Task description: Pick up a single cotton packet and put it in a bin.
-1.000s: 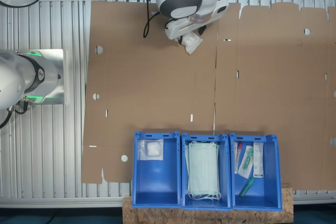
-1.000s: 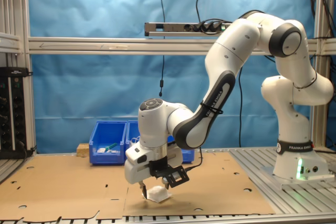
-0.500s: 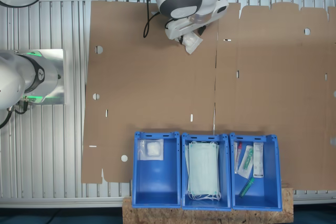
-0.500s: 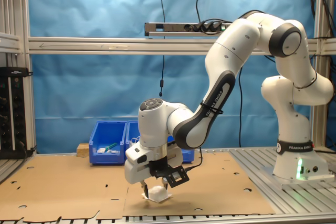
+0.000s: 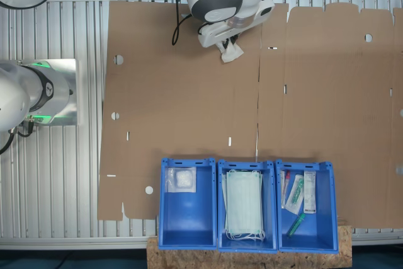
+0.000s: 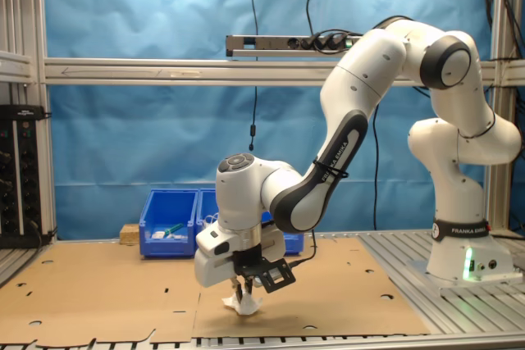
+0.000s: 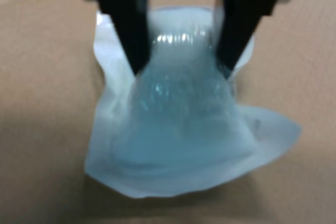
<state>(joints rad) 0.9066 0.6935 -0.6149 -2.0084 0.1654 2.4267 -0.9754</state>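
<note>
A cotton packet point(image 7: 184, 129), white and puffy in crinkled clear wrap, sits on the brown cardboard, pinched at its top. My gripper point(image 7: 181, 66) is shut on it, both black fingers point(image 7: 128, 30) pressing its sides so that it bulges below them. In the first exterior view the packet point(image 5: 230, 53) pokes out from under the white hand near the cardboard's far edge. The second exterior view has the gripper point(image 6: 243, 291) pointing down with the packet point(image 6: 245, 306) bunched right at the cardboard. Another cotton packet point(image 5: 182, 179) lies in one blue bin point(image 5: 189, 222).
Three blue bins stand in a row at the cardboard's near edge in the first exterior view. The middle bin point(image 5: 220, 206) holds pale-green masks point(image 5: 244, 205); the third bin point(image 5: 330, 209) holds small packaged items. The arm's base point(image 6: 463, 260) stands on the ribbed metal table point(image 5: 56, 181).
The fingers have closed in on the packet. It was wider and flat on the cardboard; now it is squeezed narrow and bunched between them. The arm has barely moved.
</note>
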